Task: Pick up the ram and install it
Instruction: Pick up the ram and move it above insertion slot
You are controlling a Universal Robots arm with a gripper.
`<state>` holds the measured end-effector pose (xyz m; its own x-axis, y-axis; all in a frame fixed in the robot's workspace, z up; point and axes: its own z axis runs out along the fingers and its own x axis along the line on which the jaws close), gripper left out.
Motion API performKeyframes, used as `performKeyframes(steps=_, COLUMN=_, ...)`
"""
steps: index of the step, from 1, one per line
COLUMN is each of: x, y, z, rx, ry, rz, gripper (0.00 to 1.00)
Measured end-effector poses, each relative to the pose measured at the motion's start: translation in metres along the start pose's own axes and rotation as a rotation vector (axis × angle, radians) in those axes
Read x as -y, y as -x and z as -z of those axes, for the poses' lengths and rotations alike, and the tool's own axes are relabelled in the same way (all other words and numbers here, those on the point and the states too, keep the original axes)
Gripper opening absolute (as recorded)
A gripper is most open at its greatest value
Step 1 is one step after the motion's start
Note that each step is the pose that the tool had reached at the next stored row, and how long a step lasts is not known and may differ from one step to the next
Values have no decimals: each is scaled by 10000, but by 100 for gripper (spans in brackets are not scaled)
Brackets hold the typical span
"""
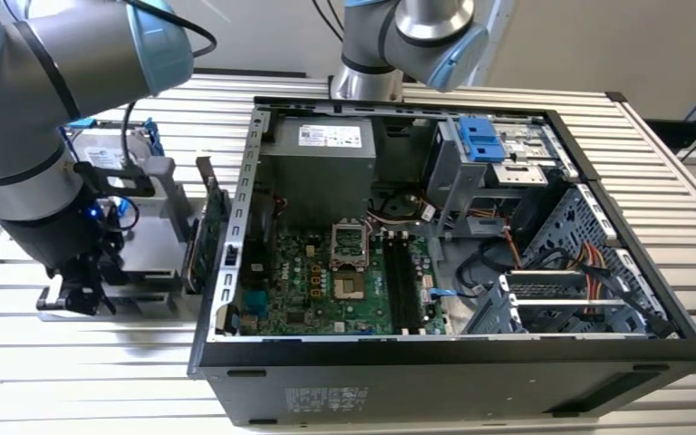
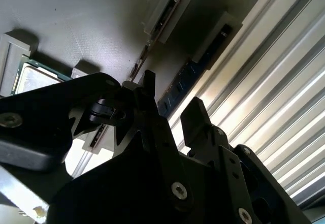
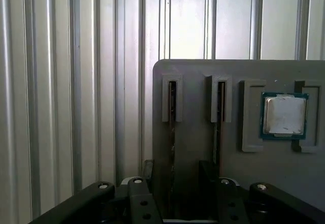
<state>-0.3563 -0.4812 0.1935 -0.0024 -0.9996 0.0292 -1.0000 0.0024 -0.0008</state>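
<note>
The ram [image 3: 172, 104] is a thin stick standing on edge in a slot of a grey holder plate [image 3: 193, 76]; it appears bluish [image 2: 185, 82] in the second wrist view. My gripper [image 3: 176, 172] is open, with one finger on each side of this stick and small gaps showing. In the second wrist view the gripper [image 2: 170, 99] straddles the same stick. A second stick [image 3: 219, 127] stands in the neighbouring slot, nearer the processor chip [image 3: 284, 115]. In the exterior view my gripper [image 1: 76, 297] hangs low over the holder at the exterior view's left.
An open computer case [image 1: 445, 353] lies on the slatted metal table, its green motherboard [image 1: 336, 281] exposed. A large green card [image 1: 211, 231] stands on edge between the case and the holder. A hard drive with blue rails [image 1: 112, 154] sits behind it. Another arm's base [image 1: 397, 36] stands behind the case.
</note>
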Motion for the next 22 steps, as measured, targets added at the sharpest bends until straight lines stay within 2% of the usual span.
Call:
performKeyframes(steps=8, x=-1, y=-18, z=-37, rx=-2, ry=-1, rz=0, gripper=100)
performKeyframes(steps=22, x=-1, y=-31, z=-38, rx=14, ry=0, rz=0, gripper=100)
